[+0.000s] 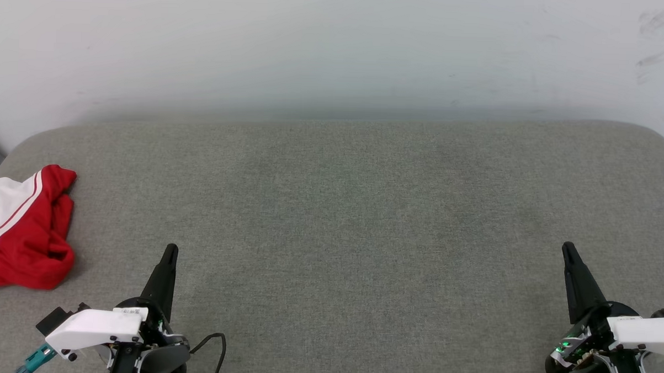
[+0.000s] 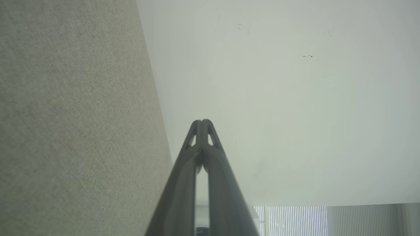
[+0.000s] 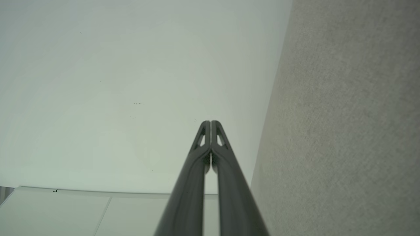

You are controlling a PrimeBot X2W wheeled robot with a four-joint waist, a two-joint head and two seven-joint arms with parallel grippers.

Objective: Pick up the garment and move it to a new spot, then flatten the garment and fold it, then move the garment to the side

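Observation:
The garment (image 1: 24, 231), a red T-shirt with a white sleeve and thin stripe trim, lies crumpled at the far left edge of the grey fabric surface (image 1: 341, 225). My left gripper (image 1: 170, 250) hovers low to the right of it, apart from it, fingers pressed together and holding nothing. In the left wrist view the left gripper (image 2: 202, 121) shows its tips touching, pointing toward the white wall. My right gripper (image 1: 568, 248) stands at the lower right, far from the shirt, also shut and empty. The right wrist view shows the right gripper (image 3: 210, 122) with its tips meeting.
A white wall (image 1: 337, 48) rises behind the grey surface, whose corners are rounded. A black cable (image 1: 216, 345) loops by the left wrist. White blinds (image 2: 295, 221) appear at the bottom of the left wrist view.

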